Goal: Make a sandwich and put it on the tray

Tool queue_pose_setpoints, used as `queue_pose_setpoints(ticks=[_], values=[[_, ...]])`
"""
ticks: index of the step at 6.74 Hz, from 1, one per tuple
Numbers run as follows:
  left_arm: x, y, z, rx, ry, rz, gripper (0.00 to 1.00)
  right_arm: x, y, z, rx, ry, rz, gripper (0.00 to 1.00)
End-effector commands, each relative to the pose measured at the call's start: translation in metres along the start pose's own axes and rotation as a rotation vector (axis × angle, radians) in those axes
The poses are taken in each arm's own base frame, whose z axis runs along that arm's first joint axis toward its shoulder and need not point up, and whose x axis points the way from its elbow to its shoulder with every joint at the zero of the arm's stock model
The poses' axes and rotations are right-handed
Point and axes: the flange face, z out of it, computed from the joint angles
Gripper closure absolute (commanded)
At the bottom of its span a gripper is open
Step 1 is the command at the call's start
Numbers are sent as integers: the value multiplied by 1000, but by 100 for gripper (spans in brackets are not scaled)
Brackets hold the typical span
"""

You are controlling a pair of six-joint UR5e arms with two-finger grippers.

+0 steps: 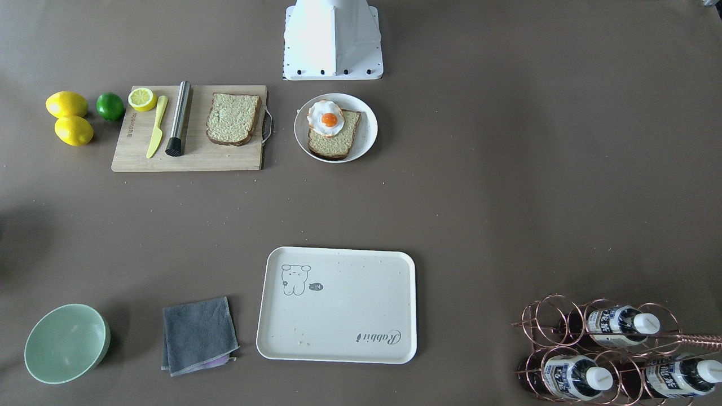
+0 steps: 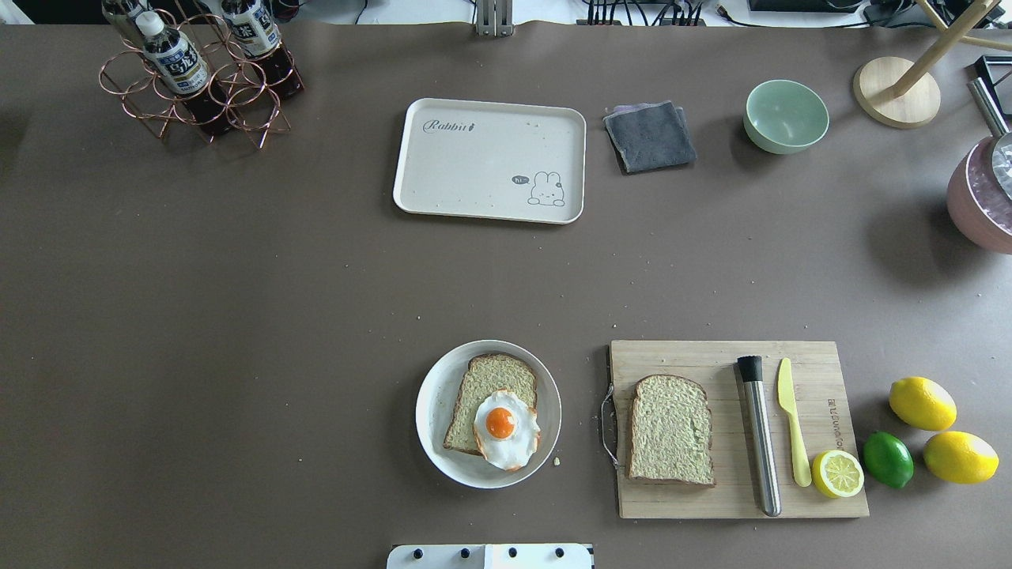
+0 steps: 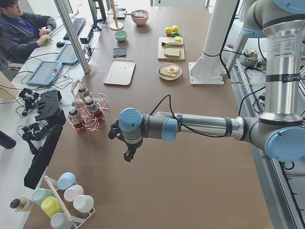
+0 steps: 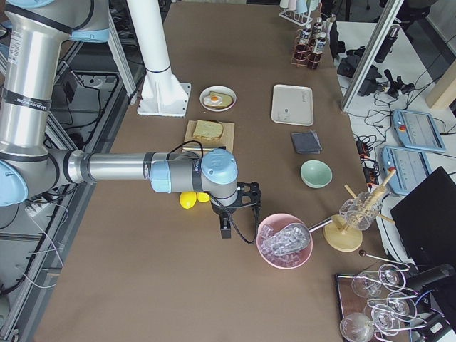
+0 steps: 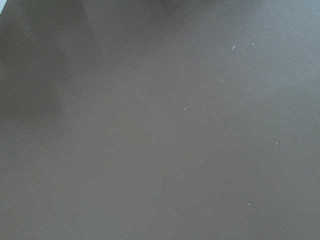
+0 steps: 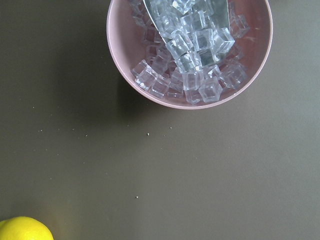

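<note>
One bread slice (image 2: 484,385) lies on a round white plate (image 2: 433,411) with the fried egg (image 2: 506,431) on its near corner. The second slice (image 2: 670,428) lies on the wooden cutting board (image 2: 696,357). The cream tray (image 2: 474,170) sits bare at the far middle of the table. Both grippers are outside the overhead view. My left gripper (image 3: 128,155) hangs over bare table at the left end. My right gripper (image 4: 225,229) hangs between the lemons and the pink ice bowl (image 4: 285,241). Both are open.
On the board lie a metal cylinder (image 2: 759,435), a yellow knife (image 2: 793,419) and a lemon half (image 2: 838,474). Two lemons (image 2: 922,403) and a lime (image 2: 887,459) sit right of it. A grey cloth (image 2: 650,136), green bowl (image 2: 786,116) and bottle rack (image 2: 198,79) stand at the far edge.
</note>
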Motion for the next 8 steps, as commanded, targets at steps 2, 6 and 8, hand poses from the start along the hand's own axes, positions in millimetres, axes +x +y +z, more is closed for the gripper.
queue_pose_setpoints(ticks=[2,6,8], values=[[34,-29,-27,155,5,135,3,-17,-8,-10,96,-72,-97,0],[146,-84,-3,279,167,72,3,-53,-13,-23,166,-307,-188,0],[190,-91,33,238,149,-112,3,-95,-22,-22,152,-220,-48,0]])
